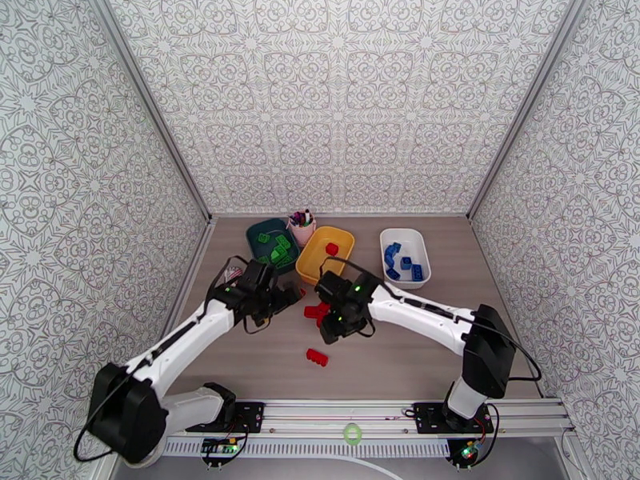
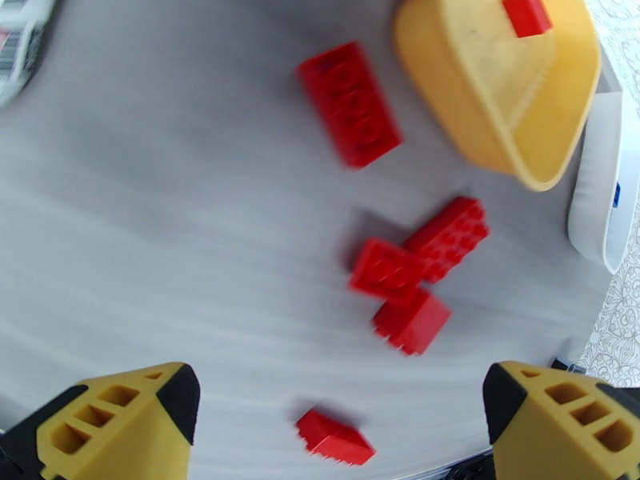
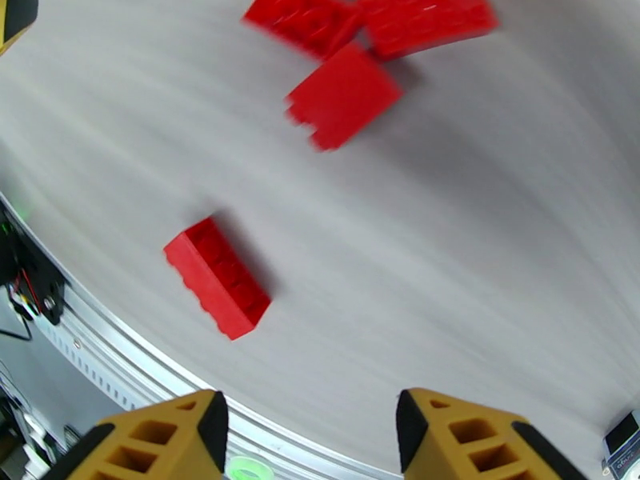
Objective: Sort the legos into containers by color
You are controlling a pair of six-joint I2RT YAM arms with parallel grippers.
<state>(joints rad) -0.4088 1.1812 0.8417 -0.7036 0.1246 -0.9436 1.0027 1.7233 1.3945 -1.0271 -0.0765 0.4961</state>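
Left wrist — red legos (image 2: 412,282); corner label (image 2: 20,42) blurred, perhaps barcode.

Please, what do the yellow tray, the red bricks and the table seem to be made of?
Yellow tray: probably plastic, matte, faintly scuffed inside; the walls look rounded and moulded.
Red bricks: hard plastic, smooth with a slight sheen; the studs are crisply moulded.
Table: seemingly grey wood-look laminate with streaky grain; the blur leaves this uncertain.

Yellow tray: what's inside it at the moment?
One red brick lies inside the yellow tray. In the top view the right arm overlaps the tray's near corner, so anything lying there cannot be seen.
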